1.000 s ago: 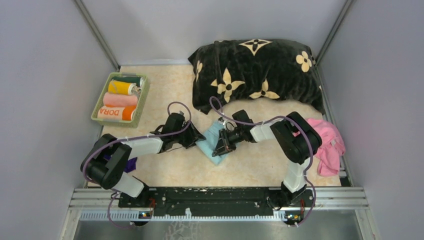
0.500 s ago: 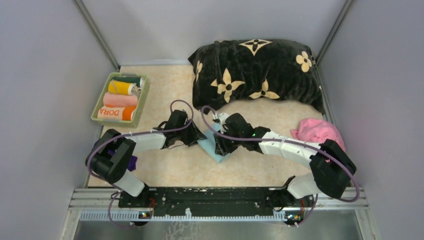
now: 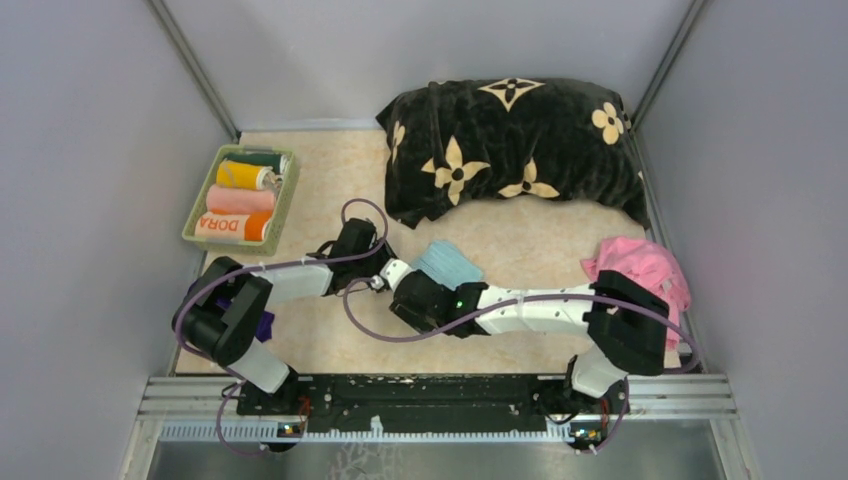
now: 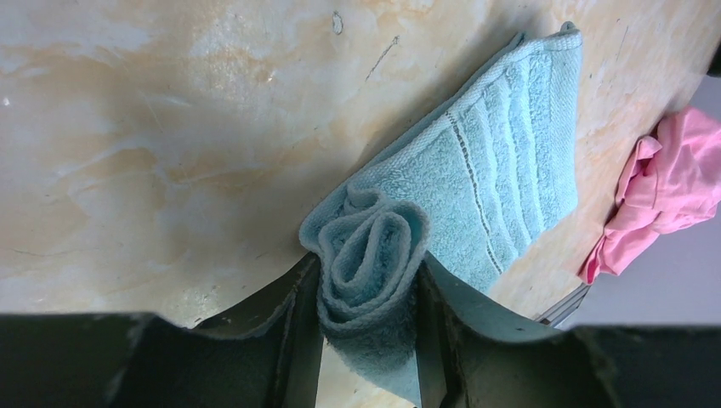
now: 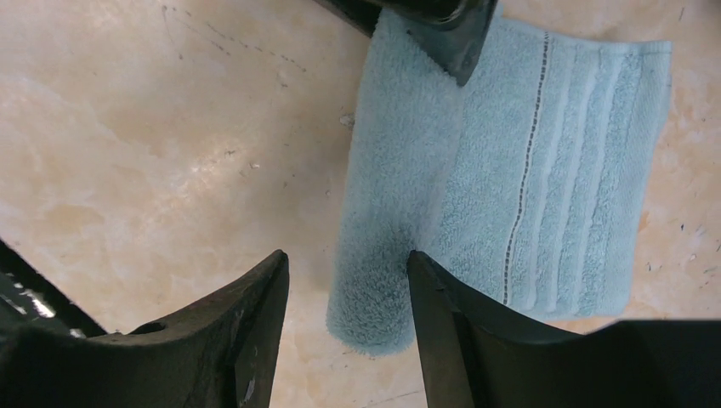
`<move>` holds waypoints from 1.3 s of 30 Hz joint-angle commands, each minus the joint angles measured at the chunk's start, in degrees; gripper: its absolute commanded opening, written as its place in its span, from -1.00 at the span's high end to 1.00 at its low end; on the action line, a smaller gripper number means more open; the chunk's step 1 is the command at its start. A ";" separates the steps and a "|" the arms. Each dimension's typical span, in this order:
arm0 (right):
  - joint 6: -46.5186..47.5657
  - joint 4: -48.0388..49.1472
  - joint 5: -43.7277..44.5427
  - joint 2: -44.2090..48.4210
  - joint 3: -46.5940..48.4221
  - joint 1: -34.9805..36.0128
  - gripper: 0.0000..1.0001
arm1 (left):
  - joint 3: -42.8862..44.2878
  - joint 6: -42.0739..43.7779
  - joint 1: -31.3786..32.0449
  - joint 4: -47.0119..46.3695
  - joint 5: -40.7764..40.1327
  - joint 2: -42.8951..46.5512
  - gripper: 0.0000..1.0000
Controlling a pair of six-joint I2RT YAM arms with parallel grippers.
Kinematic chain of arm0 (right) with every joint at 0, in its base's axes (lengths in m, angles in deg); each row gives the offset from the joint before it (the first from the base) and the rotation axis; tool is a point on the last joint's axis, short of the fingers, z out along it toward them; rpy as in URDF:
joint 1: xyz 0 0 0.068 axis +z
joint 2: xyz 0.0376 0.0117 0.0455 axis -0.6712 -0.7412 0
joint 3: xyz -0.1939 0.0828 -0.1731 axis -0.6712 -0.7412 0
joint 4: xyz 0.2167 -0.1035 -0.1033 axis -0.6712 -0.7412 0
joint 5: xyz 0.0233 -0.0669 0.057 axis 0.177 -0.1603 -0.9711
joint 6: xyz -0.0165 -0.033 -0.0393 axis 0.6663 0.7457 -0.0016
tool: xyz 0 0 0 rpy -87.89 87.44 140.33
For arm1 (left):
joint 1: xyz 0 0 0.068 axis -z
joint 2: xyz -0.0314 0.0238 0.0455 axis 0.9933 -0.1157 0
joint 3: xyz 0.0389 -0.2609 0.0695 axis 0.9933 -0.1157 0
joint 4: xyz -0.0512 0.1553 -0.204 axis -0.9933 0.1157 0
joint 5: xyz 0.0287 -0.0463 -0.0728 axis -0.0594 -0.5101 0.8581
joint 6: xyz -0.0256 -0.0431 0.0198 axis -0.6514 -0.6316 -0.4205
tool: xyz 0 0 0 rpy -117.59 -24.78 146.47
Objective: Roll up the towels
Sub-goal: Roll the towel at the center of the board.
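A light blue towel (image 3: 450,264) lies mid-table, partly rolled from one edge. My left gripper (image 3: 386,267) is shut on one end of the roll; the left wrist view shows the roll's spiral end (image 4: 371,255) pinched between the fingers of this gripper (image 4: 370,319). My right gripper (image 3: 405,287) is open at the roll's other end. In the right wrist view the roll (image 5: 383,280) sits between its spread jaws (image 5: 344,259), against the right finger, with the flat part (image 5: 553,170) beyond. A crumpled pink towel (image 3: 645,268) lies at the right.
A green basket (image 3: 289,200) at the left holds several rolled towels, one orange with "DORA" (image 3: 232,226). A big black cushion (image 3: 510,140) with beige flowers fills the back. A dark purple cloth (image 3: 263,326) lies under my left arm. The pink towel also shows in the left wrist view (image 4: 663,187).
My right arm has swung from over the light blue towel to its near left side, uncovering it. The left gripper has stayed on the roll.
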 commanded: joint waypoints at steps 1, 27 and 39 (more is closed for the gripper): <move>2.85 0.87 7.21 -3.07 2.59 2.68 -0.08 | -1.05 2.52 0.29 7.17 -3.16 -3.63 0.07; -1.08 8.01 -19.28 -5.05 -3.41 -4.40 0.66 | -7.06 1.48 -0.87 7.18 -4.21 9.12 -0.48; -16.74 26.51 -58.78 -8.86 -10.03 -21.87 0.72 | -14.80 -0.46 -1.95 8.79 -4.41 28.52 -0.65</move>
